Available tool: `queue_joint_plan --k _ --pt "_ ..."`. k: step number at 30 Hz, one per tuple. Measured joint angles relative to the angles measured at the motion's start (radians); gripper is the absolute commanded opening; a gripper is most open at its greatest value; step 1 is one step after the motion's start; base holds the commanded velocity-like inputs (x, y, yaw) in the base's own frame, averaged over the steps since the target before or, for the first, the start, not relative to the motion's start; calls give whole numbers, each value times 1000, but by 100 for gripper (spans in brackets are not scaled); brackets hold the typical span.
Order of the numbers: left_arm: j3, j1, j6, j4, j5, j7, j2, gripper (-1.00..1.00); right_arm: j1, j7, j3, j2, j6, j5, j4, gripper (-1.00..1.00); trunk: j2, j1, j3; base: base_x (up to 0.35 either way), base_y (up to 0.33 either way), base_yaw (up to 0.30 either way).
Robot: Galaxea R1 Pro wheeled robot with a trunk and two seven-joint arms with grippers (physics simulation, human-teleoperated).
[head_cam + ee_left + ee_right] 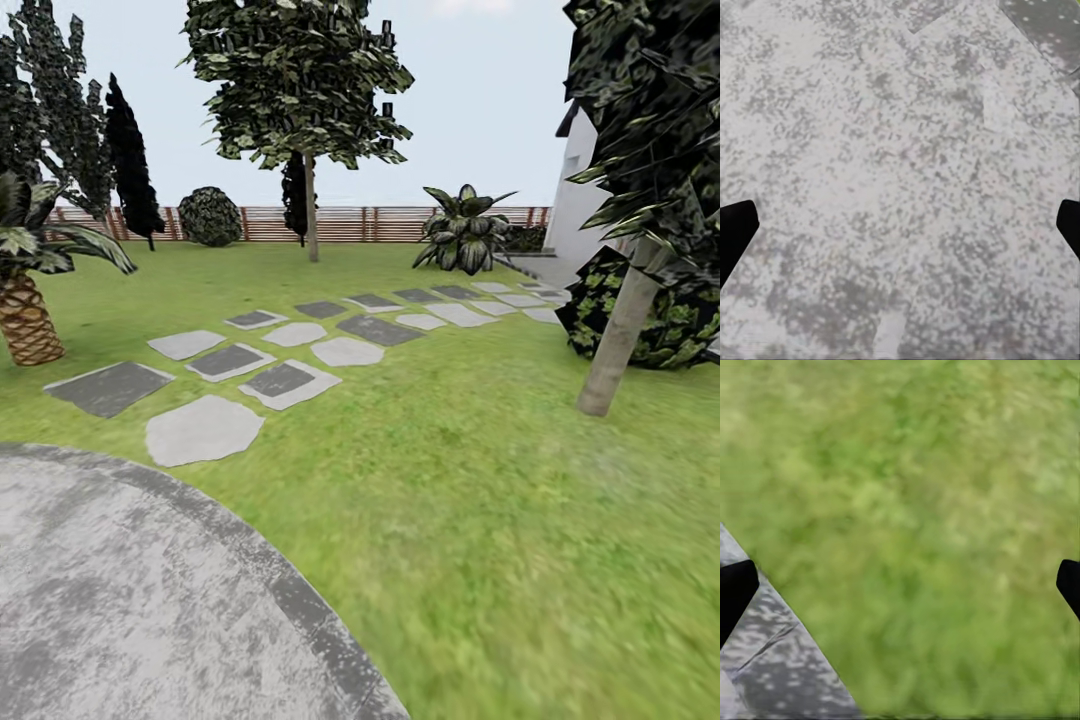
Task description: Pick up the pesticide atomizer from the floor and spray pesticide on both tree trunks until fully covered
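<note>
Where the garden lawn (pixel 470 520) spreads to a brown slat fence (pixel 340 224), a round grey paved patch (pixel 120 600) fills the near left corner and grey stepping stones (pixel 290 350) run toward the far right. One grey-tan tree trunk (pixel 620 335) leans at right by a shrub (pixel 655 310); another (pixel 311 205) stands far off before the fence; a palm (pixel 25 315) at left. Left tool (pixel 900 225) released over paving, right tool (pixel 900 585) released over grass; atomizer's place cannot be told.

Slatted wooden fence (pixel 330 224), grey stepping stones (pixel 290 383), pale sky (pixel 480 110)
</note>
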Motion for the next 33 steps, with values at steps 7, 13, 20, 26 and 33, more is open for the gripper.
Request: queue_joint_plan --k 7,13,20,26,33 --pt "1 0 0 0 2 0 0 100 0 0 0 0 0 -1 1 100 0 0 0 -334 0 278" --pt "2 0 0 0 3 0 0 100 0 0 0 0 0 -1 1 100 0 0 0 -339 0 278" --pt "2 0 0 0 3 0 0 100 0 0 0 0 0 -1 1 100 0 0 0 -339 8 245" --pt "2 0 0 0 3 0 0 100 0 0 0 0 0 -1 0 100 0 0 0 -317 125 46" --pt "3 0 0 -1 4 0 0 100 0 0 0 0 0 -1 0 100 0 0 0 -249 220 3"
